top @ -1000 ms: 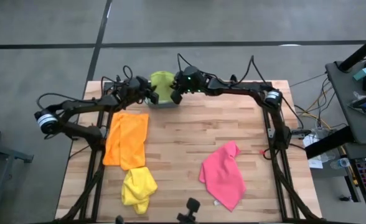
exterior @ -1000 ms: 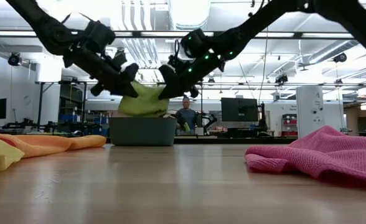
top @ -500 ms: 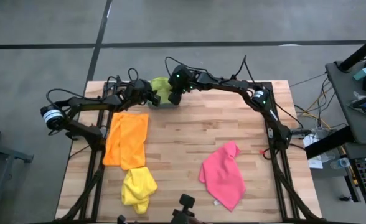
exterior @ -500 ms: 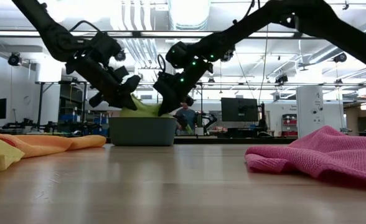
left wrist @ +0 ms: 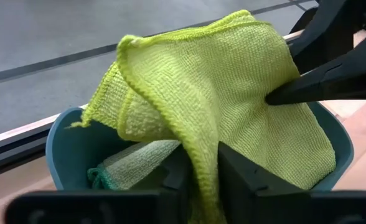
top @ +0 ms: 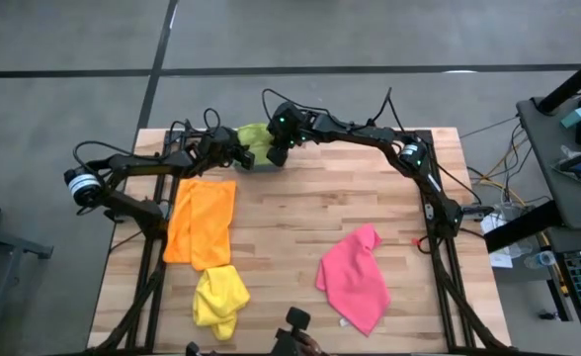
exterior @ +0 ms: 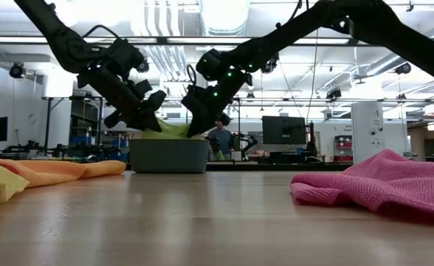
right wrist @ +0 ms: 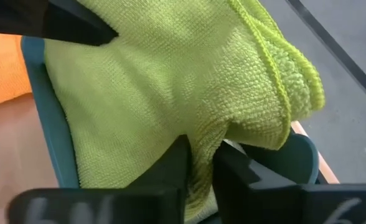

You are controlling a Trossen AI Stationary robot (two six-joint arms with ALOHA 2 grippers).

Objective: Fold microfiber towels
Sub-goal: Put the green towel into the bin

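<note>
Lime green towel [left wrist: 233, 93] between my fingers: soft knitted microfiber, nubby weave, stitched hem, matt. Pale mint towel [left wrist: 130, 163] beneath: same fuzzy cloth. Bin [left wrist: 68, 152]: smooth teal plastic, slight sheen. My fingers [left wrist: 242, 177]: dark matt plastic. Table [top: 290, 232]: pale wood strips, smooth satin finish.

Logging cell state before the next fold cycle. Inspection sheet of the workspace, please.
Surface: wooden table, bare at centre.
Job's things: lime green towel draped over the teal bin, pale mint towel inside; orange towel, yellow towel, pink towel lying on the table.
Clutter: nothing seen.
End effectors: left end effector and right end effector each pinch the lime green towel over the bin.
Cables: loops along both arms.
Surroundings: person seated behind the bin; monitors.
</note>
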